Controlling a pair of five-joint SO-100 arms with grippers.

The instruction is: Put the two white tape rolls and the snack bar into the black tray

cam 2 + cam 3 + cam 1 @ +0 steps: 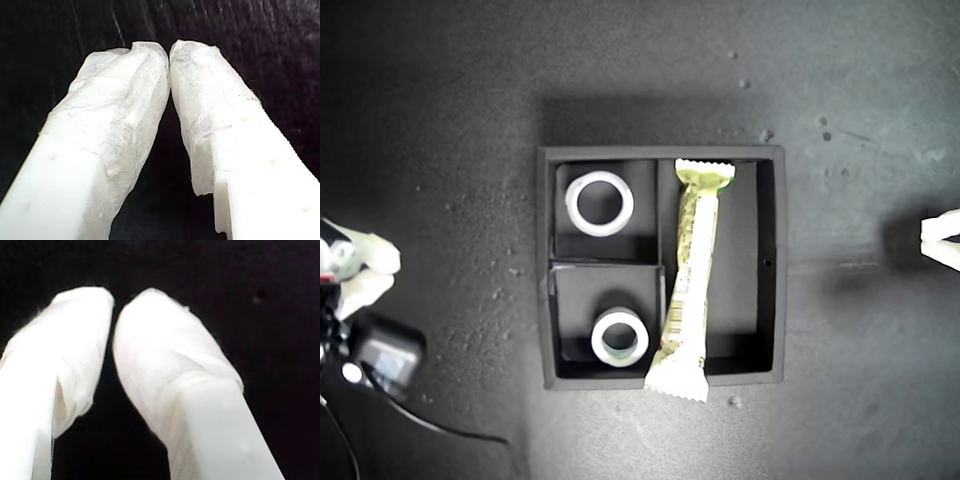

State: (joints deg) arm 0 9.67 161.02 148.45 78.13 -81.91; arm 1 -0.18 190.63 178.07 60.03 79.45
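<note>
Both white tape rolls sit in the black tray (548,265): larger roll (600,203) in the upper small compartment, smaller roll (620,337) in the lower. The snack bar (692,280) lies in the long compartment, its lower end overhanging the wall. We judge the task essentially done. My first gripper (169,52) and my second gripper (114,305) are closed, holding nothing.

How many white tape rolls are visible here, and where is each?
2. The plain white tape roll sits in the black tray's upper small compartment in the exterior view; the smaller tape roll in the lower one. None appears hidden.
</note>
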